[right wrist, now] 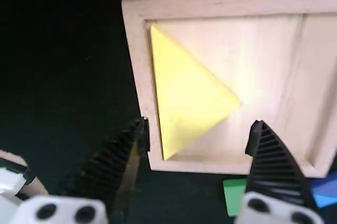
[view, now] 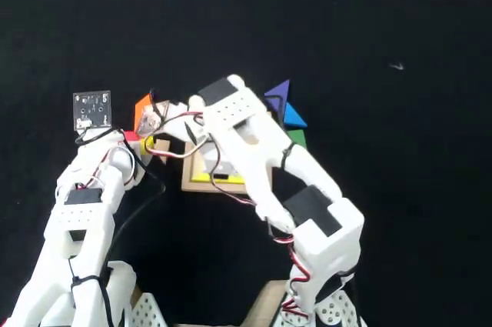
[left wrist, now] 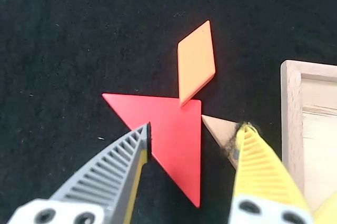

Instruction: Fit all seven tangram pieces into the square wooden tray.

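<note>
My left gripper point(left wrist: 195, 132) is open low over a red triangle point(left wrist: 168, 134), with one finger on each side of it. An orange parallelogram point(left wrist: 196, 61) touches the triangle's far corner. A small pale wooden triangle point(left wrist: 218, 129) lies partly hidden beside the yellow finger point(left wrist: 253, 155). The wooden tray point(left wrist: 290, 118) is just past it. My right gripper point(right wrist: 200, 126) is open above the tray's point(right wrist: 134, 66) near rim, over a yellow triangle point(right wrist: 184, 103) lying flat in a tray corner. In the high view only the right arm is at the tray point(view: 188, 177).
Green point(right wrist: 234, 190) and blue point(right wrist: 324, 192) pieces lie outside the tray by its rim. In the high view purple point(view: 280, 96), blue point(view: 294, 117) and green point(view: 297, 140) pieces cluster right of the right arm. A small circuit board point(view: 92, 110) sits at the left on my left arm.
</note>
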